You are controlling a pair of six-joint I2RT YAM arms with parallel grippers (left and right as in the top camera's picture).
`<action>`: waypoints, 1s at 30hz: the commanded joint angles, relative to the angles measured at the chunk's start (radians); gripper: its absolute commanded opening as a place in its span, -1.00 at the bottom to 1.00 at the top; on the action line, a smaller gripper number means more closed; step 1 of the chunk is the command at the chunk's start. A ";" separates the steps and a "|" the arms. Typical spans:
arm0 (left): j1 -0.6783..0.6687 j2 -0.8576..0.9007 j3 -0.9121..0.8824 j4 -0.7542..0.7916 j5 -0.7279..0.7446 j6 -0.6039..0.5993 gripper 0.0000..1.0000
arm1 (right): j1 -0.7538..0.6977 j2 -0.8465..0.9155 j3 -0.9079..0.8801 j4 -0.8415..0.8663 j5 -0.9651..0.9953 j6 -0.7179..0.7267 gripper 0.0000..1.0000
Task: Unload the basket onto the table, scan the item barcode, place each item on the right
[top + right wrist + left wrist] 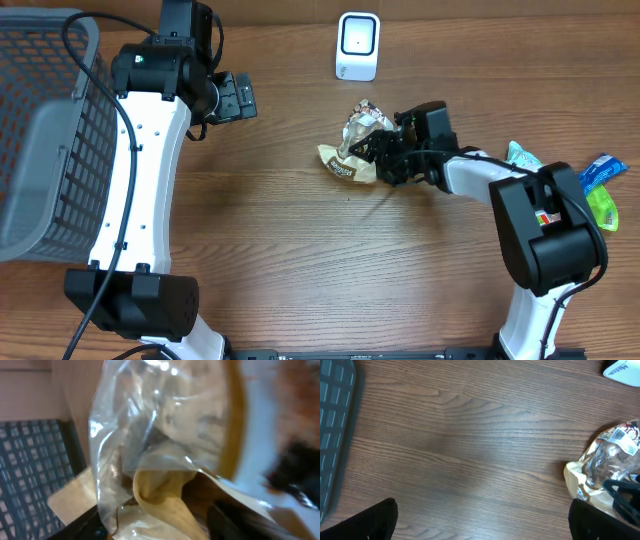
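The worktop (300, 250) is a broad, flat sheet of brown wood-grain, smooth enough that a light packet would probably skid if I pushed it rather than lifted it. The basket (40, 150) at my left is stiff grey plastic lattice and has no part in this step. My left gripper (243, 97) hangs beside it with jaws spread wide, holding nothing. The scanner (357, 46), a small white rounded block with a dark window, stands at the far edge. The snack packet (345, 165) lies near the middle, apart from the scanner. It is crumpled, part glossy clear film and part matte tan wrapper. My right gripper (375, 150) has its jaws on either side of the packet's crinkled end, and I cannot tell whether they pinch it yet. I judge the tan fold the better hold, since the film looks slippery. After that I should lift and turn the small white printed label (621, 436) toward the scanner window, keeping it flat and clear of glare. Whether that label is the barcode, I cannot tell.
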 commanded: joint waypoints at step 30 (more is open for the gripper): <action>-0.002 -0.009 0.016 0.002 -0.005 -0.003 1.00 | 0.110 -0.221 0.403 -0.881 0.908 -0.521 -0.41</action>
